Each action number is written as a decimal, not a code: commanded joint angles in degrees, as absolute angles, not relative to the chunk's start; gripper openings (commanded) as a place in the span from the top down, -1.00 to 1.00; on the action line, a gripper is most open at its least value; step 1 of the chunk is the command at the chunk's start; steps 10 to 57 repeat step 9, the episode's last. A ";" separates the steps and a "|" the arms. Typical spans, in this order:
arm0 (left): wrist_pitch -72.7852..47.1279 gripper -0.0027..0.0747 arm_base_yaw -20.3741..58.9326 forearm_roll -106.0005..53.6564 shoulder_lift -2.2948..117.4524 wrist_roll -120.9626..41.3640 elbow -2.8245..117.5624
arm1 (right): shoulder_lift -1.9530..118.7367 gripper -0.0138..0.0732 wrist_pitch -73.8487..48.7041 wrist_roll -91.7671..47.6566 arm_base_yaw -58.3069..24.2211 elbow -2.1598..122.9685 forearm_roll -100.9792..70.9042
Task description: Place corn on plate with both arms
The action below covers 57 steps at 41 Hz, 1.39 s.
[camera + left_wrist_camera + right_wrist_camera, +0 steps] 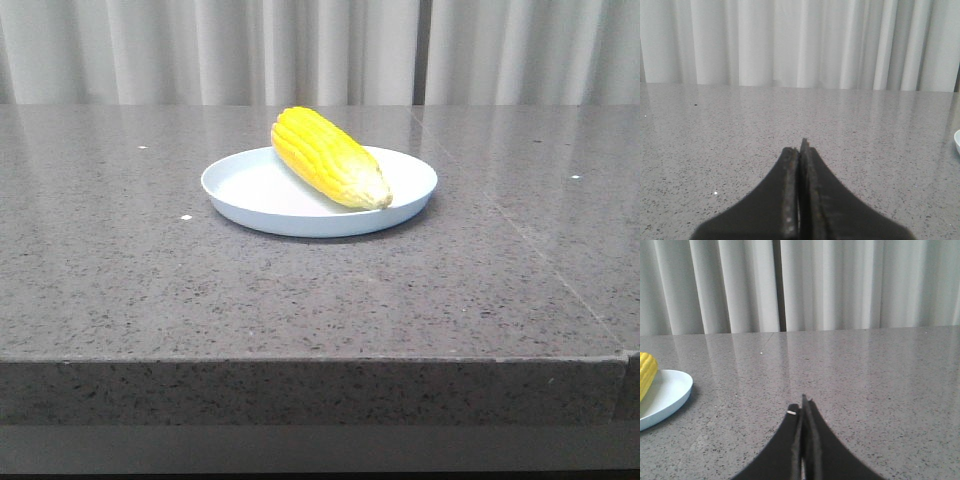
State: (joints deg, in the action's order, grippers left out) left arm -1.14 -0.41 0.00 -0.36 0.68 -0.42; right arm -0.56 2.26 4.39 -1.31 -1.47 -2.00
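- Both grippers are pressed closed and hold nothing: the left gripper and the right gripper each sit low over bare table, apart from the plate.
- Yellow corn lies across the plate's right half, pale tip toward the near right rim.
- Placement looks done; nothing seems left.

1 corn, 1 plate, 1 table, and 2 grippers, left and right.
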 commanded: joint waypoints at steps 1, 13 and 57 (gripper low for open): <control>3.49 0.98 -0.04 0.00 -1.20 1.03 -1.83 | -1.62 0.88 6.77 4.46 -0.92 -0.26 -1.26; 3.49 0.98 -0.04 0.00 -1.20 1.03 -1.83 | -1.62 0.88 6.72 4.46 -0.92 -0.26 -1.26; 3.49 0.98 -0.04 0.00 -1.20 1.03 -1.83 | -1.62 0.88 6.72 4.46 -0.92 -0.26 -1.26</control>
